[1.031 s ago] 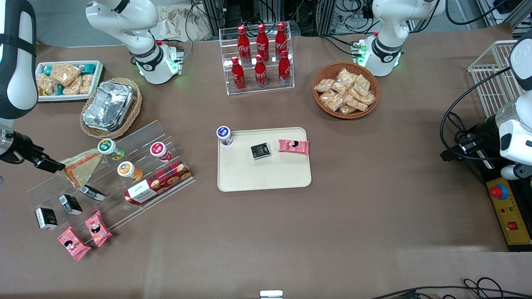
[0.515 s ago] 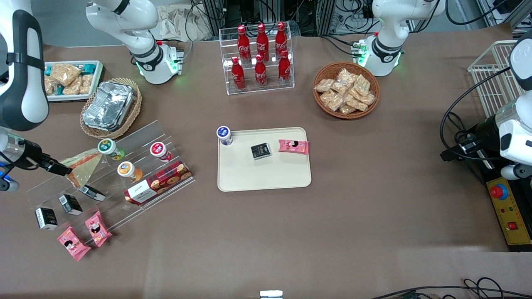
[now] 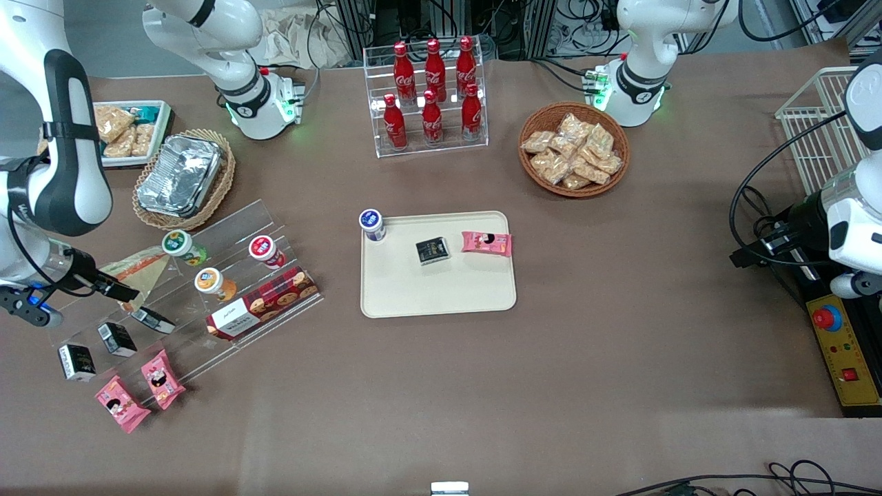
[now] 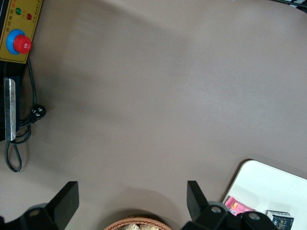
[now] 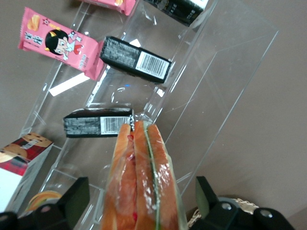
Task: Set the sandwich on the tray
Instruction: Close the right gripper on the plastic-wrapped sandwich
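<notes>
gripper [image 5: 139, 201] spread wide, nothing held | sandwich [image 5: 142, 179] sits right between its 2 fingers, long side pointing straight away | tray [image 3: 441, 289] well apart, toward the parked arm's end

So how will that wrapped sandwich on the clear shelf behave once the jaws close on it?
The sandwich is soft bread in loose clear wrap, so it will probably squash and the film may slip. The gripper straddles it, jaws open. Standing on edge on the acrylic shelf, it could topple if nudged.
</notes>
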Action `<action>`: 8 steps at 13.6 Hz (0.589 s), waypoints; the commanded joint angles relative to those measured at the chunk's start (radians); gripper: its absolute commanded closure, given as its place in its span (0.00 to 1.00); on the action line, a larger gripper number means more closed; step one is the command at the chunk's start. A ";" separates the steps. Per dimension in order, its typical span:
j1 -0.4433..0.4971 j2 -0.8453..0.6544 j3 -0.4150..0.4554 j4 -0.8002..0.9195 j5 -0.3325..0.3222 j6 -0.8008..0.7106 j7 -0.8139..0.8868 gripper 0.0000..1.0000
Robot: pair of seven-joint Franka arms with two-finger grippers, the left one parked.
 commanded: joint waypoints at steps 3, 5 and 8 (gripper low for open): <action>-0.021 -0.017 0.005 -0.022 0.023 0.014 -0.024 0.68; -0.016 -0.019 0.005 -0.022 0.023 -0.009 -0.027 1.00; -0.018 -0.019 0.006 -0.007 0.036 -0.055 -0.027 1.00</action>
